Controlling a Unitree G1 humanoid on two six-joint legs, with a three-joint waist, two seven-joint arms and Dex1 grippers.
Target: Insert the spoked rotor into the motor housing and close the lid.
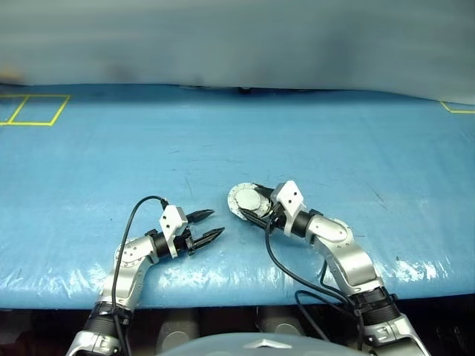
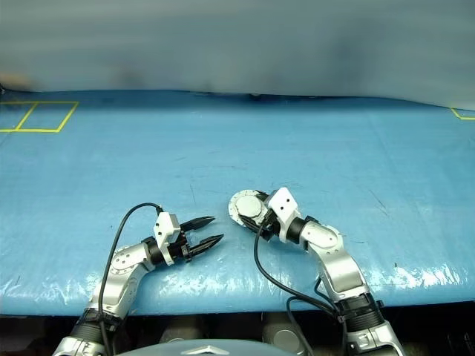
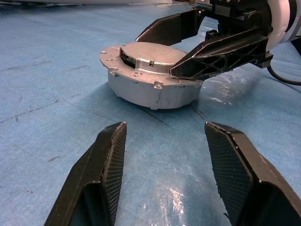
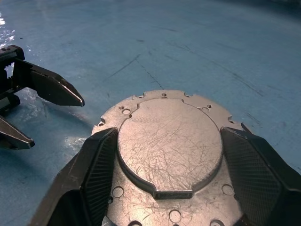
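The motor housing (image 1: 239, 202) sits on the blue table near the front edge, a round silver body with a flanged rim (image 3: 141, 75). The lid (image 4: 169, 141) lies flat on top, its plain scratched silver outside facing up. The spoked rotor is hidden. My right gripper (image 1: 251, 202) reaches over the housing from the right. It is open, with one finger on each side of the lid's raised disc, just above the flange. My left gripper (image 1: 217, 222) rests open to the left of the housing, pointing at it with a short gap of bare table between.
The blue plastic-covered table (image 1: 297, 133) stretches wide behind and to both sides. Yellow tape squares (image 1: 33, 110) mark its far left corner. Black cables (image 1: 282, 263) trail from both wrists near the front edge.
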